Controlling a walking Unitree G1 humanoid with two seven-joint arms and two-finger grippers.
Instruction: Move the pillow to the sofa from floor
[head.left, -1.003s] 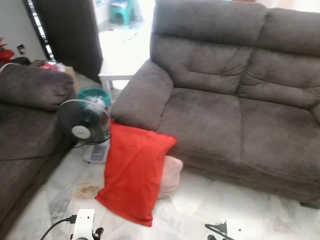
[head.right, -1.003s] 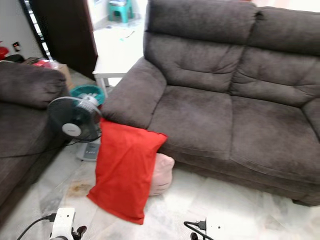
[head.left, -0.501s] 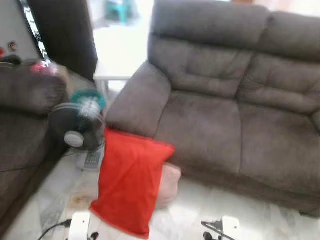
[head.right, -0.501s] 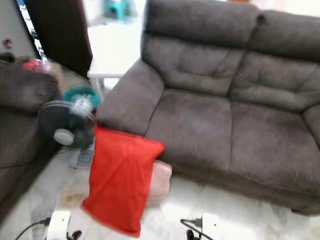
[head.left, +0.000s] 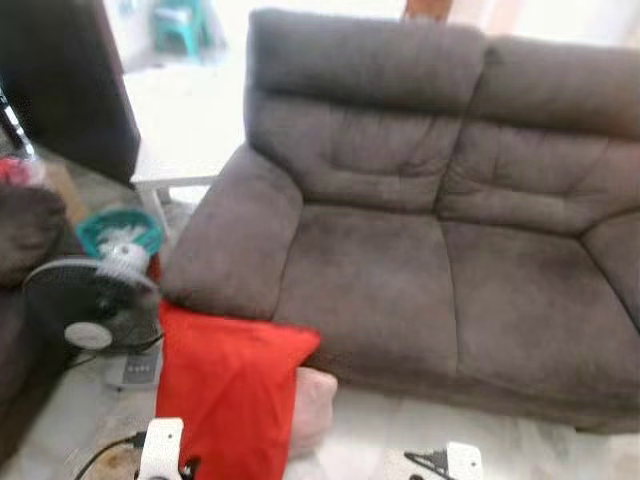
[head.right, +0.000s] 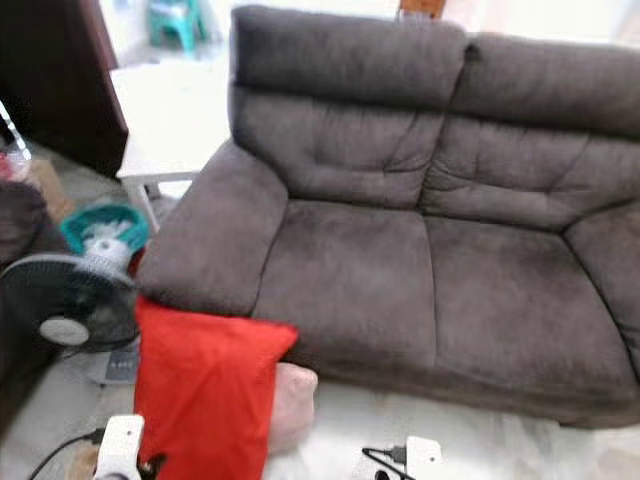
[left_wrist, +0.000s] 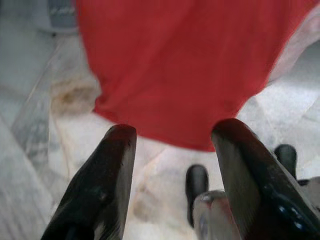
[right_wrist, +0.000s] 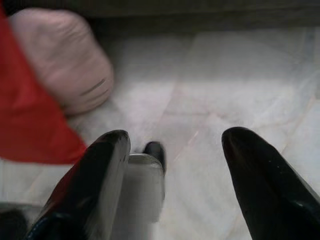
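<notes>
A red pillow (head.left: 228, 395) leans on the floor against the left front corner of the dark grey sofa (head.left: 400, 260), with a pale pink pillow (head.left: 312, 410) half hidden behind it. My left gripper (left_wrist: 172, 150) is open just short of the red pillow's (left_wrist: 185, 65) lower edge, above the marble floor. My right gripper (right_wrist: 172, 150) is open over bare floor, with the pink pillow (right_wrist: 62, 65) and a red corner (right_wrist: 30, 130) beside it. Both wrists (head.left: 162, 450) (head.left: 450, 462) show at the bottom edge of the eye views.
A black standing fan (head.left: 92, 315) stands left of the red pillow, with a teal basket (head.left: 120, 228) behind it. A second dark sofa's arm (head.left: 25, 225) is at far left. A white low table (head.left: 165, 175) stands beside the grey sofa's armrest. Marble floor (head.left: 560, 450) lies before the sofa.
The whole view has shifted: the sofa, pillow and fan now sit further left and lower in the picture, so the camera has turned or moved right. The pillows have not moved.
</notes>
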